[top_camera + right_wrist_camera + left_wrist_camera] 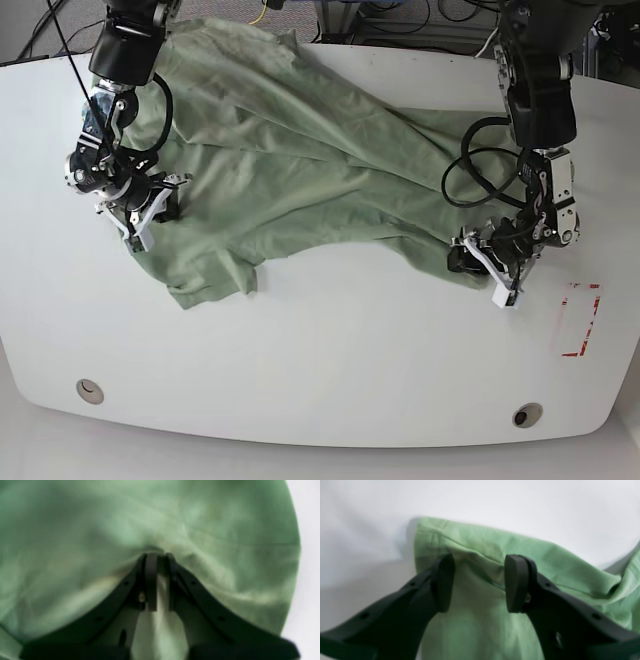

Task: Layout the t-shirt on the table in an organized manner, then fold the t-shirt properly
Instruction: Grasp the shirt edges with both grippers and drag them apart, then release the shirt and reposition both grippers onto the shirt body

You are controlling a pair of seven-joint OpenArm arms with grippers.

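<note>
The pale green t-shirt (pixel 300 170) lies rumpled across the white table (pixel 330 340), stretched from the far left corner toward the right. My right gripper (pixel 150 215) is at the shirt's left edge. In its wrist view the right gripper (pixel 160 580) is shut on a pinched ridge of the t-shirt (pixel 100 530). My left gripper (pixel 476 262) is at the shirt's right end. Its wrist view shows the left gripper (pixel 480 582) open, its fingers astride a hemmed corner of the t-shirt (pixel 480 542), with cloth lying between them.
A red rectangular marking (pixel 578 320) sits near the right edge, close to the left arm. Two round grommet holes (pixel 89 390) (pixel 526 413) lie near the front edge. Cables hang by the left arm (pixel 465 170) and behind the table.
</note>
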